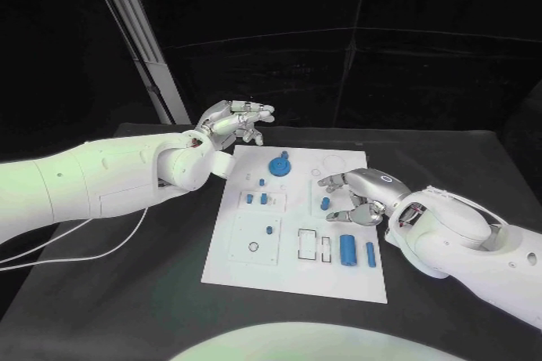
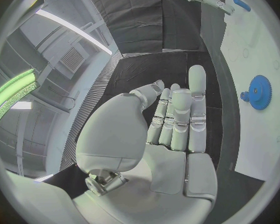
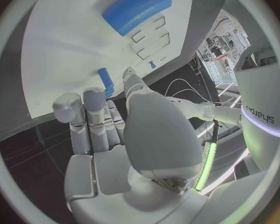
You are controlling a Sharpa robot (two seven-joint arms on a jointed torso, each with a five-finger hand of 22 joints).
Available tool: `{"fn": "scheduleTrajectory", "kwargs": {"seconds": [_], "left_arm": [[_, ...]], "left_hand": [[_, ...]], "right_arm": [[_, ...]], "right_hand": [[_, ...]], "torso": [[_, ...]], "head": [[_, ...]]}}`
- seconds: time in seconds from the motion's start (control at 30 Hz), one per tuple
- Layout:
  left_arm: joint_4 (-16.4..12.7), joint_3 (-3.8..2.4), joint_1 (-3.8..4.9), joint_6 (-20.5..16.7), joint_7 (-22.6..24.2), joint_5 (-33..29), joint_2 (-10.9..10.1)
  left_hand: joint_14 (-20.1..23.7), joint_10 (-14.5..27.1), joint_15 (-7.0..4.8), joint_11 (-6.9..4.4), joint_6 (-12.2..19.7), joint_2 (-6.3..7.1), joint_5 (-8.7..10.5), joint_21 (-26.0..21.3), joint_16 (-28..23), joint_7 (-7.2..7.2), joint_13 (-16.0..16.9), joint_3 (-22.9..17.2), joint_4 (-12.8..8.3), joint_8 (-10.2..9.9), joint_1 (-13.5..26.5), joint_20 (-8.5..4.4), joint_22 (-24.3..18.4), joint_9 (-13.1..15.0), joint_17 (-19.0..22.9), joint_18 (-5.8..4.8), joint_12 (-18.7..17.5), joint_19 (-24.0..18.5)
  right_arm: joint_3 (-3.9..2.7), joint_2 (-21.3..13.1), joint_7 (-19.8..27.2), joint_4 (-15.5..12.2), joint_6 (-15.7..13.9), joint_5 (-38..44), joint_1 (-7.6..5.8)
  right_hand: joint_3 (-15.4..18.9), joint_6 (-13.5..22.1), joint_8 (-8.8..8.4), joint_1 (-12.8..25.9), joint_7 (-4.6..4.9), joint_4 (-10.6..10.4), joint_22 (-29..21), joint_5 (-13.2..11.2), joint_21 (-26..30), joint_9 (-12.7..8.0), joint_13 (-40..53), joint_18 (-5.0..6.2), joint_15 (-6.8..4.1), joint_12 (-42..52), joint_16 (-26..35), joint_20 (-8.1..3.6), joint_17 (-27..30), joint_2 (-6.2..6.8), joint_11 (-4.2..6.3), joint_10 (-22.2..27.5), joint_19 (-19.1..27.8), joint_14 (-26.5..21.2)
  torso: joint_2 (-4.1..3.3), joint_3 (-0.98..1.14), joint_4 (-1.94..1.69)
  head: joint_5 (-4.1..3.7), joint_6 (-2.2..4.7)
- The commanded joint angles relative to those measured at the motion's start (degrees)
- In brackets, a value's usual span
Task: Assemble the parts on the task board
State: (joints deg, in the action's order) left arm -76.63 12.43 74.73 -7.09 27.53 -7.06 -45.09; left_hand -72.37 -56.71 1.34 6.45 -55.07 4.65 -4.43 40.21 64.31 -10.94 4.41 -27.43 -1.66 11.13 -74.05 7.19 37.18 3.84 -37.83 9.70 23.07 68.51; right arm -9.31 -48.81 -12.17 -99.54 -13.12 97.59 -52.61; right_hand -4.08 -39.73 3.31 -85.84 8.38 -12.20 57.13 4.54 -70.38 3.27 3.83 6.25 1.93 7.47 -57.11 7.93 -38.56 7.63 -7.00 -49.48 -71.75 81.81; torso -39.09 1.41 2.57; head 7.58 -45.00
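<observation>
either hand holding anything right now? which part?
Left hand holds nothing. Right hand hovers by a blue part on the task board; it holds nothing.

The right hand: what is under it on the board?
Under the right hand lies the white board, with a small blue part standing by the fingers. Whether another part lies under the palm cannot be seen; the hand covers that spot.
</observation>
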Motion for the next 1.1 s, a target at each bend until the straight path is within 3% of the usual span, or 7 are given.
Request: {"fn": "scheduleTrajectory", "kwargs": {"seconds": [0.03, 0.5, 0.73, 1.1], "left_arm": [[-0.01, -0.04, 0.08, 0.8, 0.13, -0.14, 0.01], [0.0, -0.04, 0.09, 0.98, 0.04, -0.14, 0.06], [0.03, -0.04, 0.09, 1.02, 0.0, -0.14, 0.05], [0.04, -0.04, 0.09, 1.05, -0.07, -0.14, -0.01]], "left_hand": [[0.38, 0.36, 0.18, 0.12, 0.35, -0.34, 0.02, -0.15, 0.3, 0.04, 0.05, 0.23, 0.0, 0.22, -0.39, -0.04, -0.08, 0.05, 0.06, 0.8, 0.14, 0.55], [0.38, 0.39, 0.19, 0.13, 0.36, -0.39, 0.03, -0.17, 0.34, 0.03, 0.05, 0.3, -0.01, 0.27, -0.38, -0.03, -0.1, 0.06, 0.08, 0.79, 0.22, 0.57], [0.38, 0.39, 0.19, 0.13, 0.36, -0.39, 0.03, -0.17, 0.34, 0.03, 0.05, 0.3, -0.01, 0.27, -0.38, -0.03, -0.1, 0.06, 0.08, 0.79, 0.22, 0.57], [0.38, 0.39, 0.19, 0.13, 0.36, -0.39, 0.03, -0.17, 0.34, 0.03, 0.05, 0.3, -0.01, 0.27, -0.38, -0.03, -0.1, 0.06, 0.08, 0.79, 0.22, 0.57]], "right_arm": [[-0.06, 0.13, -1.08, 0.28, 2.35, 1.64, -0.1], [-0.08, 2.18, -0.83, 1.97, 2.83, 3.29, -0.13], [-0.08, 2.79, -0.95, 2.42, 3.14, 3.79, -0.13], [-0.08, 3.66, -2.47, 3.27, 3.94, 5.61, -0.14]], "right_hand": [[-0.15, -3.41, 0.4, -0.71, 0.63, -0.03, 0.32, -0.3, -0.32, 0.35, 0.16, 0.64, -0.31, 1.37, -0.55, -0.17, -0.38, -0.81, 0.09, -2.42, -0.7, 0.46], [-3.5, -15.02, 1.92, -2.28, 0.99, 2.11, 2.72, -1.47, -1.99, 0.96, -0.17, 0.13, -1.31, 3.78, -2.93, -1.09, -3.02, -5.23, 1.26, -10.52, -2.31, 1.19], [-5.42, -16.93, 1.99, -2.75, 0.93, 2.13, 3.81, -1.53, -2.76, 0.82, -0.27, -0.08, -1.54, 3.31, -4.06, -1.32, -4.32, -5.48, 1.53, -12.61, -2.9, 1.43], [-7.73, -18.74, 1.83, -2.62, 0.69, 1.86, 5.9, -1.57, -4.15, 0.71, -0.15, -0.47, -1.86, 2.58, -5.67, -1.64, -6.22, -5.1, 1.93, -14.95, -3.97, 1.76]], "torso": [[-0.04, -0.05, -0.02], [-0.05, -0.05, -0.11], [-0.05, -0.01, 0.08], [-0.06, -0.01, 0.0]], "head": [[-0.1, 0.08], [-0.44, 0.04], [-0.36, -0.04], [-0.56, 0.04]]}}
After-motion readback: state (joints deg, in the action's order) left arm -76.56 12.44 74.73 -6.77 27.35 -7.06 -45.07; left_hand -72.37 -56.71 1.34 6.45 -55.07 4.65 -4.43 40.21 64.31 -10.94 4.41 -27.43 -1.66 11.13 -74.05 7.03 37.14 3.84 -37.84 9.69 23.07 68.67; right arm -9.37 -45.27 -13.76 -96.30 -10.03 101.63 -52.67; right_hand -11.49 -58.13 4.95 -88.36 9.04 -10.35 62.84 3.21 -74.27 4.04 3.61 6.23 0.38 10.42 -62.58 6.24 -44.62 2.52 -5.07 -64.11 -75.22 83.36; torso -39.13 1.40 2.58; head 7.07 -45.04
